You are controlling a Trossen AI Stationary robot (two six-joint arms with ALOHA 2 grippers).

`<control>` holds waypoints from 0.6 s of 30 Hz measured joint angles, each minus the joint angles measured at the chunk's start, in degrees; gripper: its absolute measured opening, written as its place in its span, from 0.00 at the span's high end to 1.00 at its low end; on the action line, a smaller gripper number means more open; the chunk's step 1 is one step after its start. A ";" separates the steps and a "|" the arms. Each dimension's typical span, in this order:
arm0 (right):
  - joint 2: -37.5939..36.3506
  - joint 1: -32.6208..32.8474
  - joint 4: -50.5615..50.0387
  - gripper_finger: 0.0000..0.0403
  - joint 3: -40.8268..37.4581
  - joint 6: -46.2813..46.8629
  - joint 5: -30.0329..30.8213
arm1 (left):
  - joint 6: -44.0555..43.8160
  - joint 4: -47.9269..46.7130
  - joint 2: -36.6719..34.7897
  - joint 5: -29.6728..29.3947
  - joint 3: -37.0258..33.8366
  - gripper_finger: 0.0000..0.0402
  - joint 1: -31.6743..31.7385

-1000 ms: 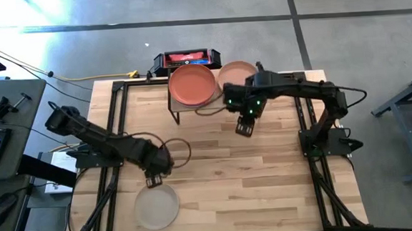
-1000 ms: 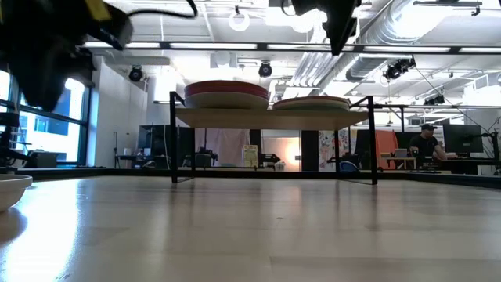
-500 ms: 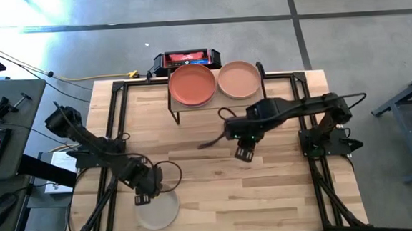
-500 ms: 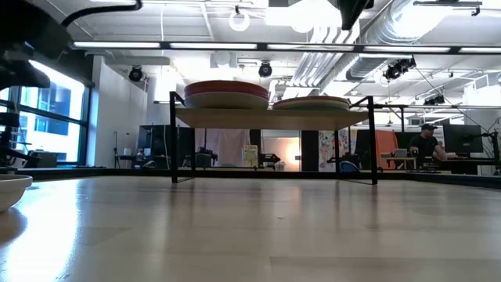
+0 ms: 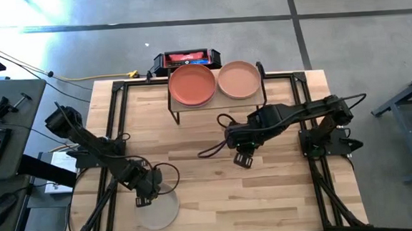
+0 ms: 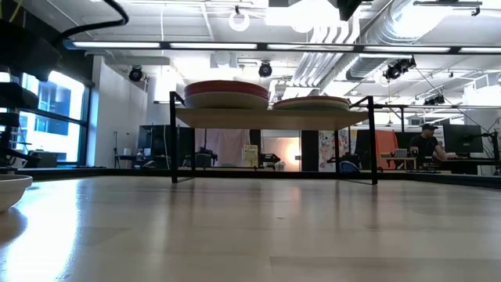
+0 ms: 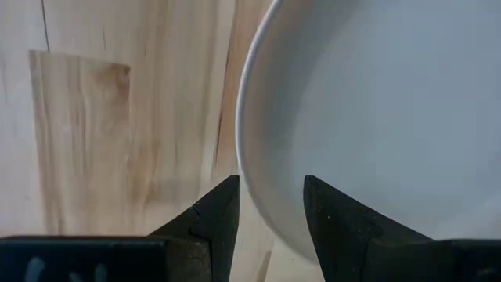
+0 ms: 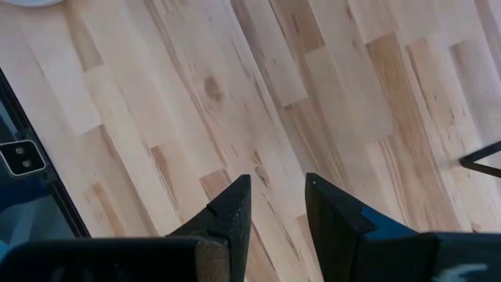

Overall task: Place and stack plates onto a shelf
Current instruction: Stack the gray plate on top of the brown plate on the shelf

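left pincer [image 7: 266, 205] apart, straddling the off-white plate [image 7: 391, 110] rim — right pincer [image 8: 275, 205] apart over bare table [image 8: 258, 102].

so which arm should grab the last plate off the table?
Left, probably. The left gripper is open astride the off-white plate's rim; the right gripper hangs mid-table, empty, nearer the shelf.

Bare tabletop [image 5: 203, 180] between arms; shelf [image 5: 218, 105] seemingly fully stacked.

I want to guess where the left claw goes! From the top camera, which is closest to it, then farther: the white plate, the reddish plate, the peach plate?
1. White plate, right under the left gripper.
2. Reddish plate, shelf's left side.
3. Peach plate, shelf's right side.
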 joint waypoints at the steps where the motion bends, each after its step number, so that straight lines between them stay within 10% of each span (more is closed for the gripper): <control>1: 0.00 0.00 0.00 0.75 0.00 0.00 0.00 | -0.75 0.25 0.00 0.00 -0.34 0.67 0.00; 18: 0.00 0.00 -0.04 0.75 0.00 -0.61 -0.05 | -2.99 -0.12 0.08 -0.68 -2.15 0.67 0.37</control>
